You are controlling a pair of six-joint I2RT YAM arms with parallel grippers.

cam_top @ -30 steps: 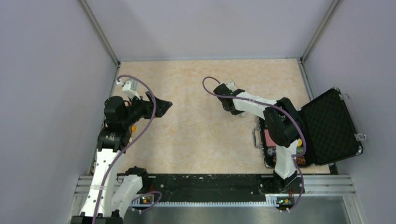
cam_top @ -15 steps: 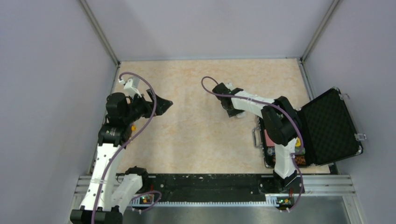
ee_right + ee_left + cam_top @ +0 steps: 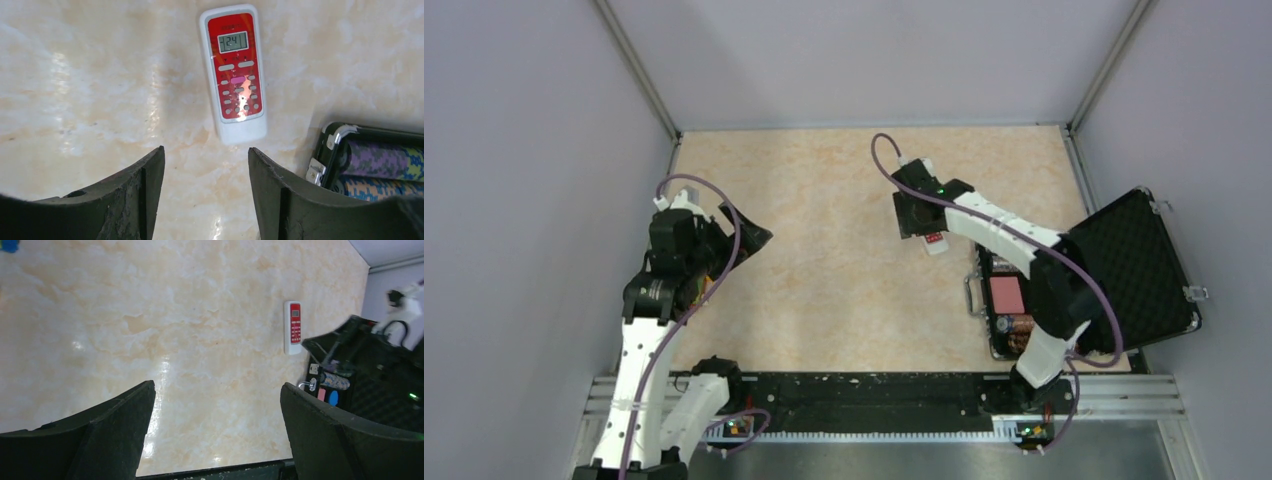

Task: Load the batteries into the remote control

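Note:
The remote control [image 3: 935,242] lies flat on the table, red panel up, its small display lit. It fills the upper middle of the right wrist view [image 3: 235,70] and shows small in the left wrist view [image 3: 293,327]. My right gripper [image 3: 916,220] hovers just behind it, open and empty [image 3: 206,160], the remote's near end just beyond the fingertips. My left gripper [image 3: 749,240] is open and empty [image 3: 217,390] over bare table at the left. The batteries are not in view.
An open black case [image 3: 1124,270] stands at the right edge, with a pink card deck [image 3: 1007,295] and striped chip rolls [image 3: 380,160] inside; its corner is right of the remote. Something small and many-coloured lies by the left arm. Walls enclose the table.
The right arm has stretched out and its gripper has lifted back, uncovering the remote on the table. The left gripper has drawn back toward the near left.

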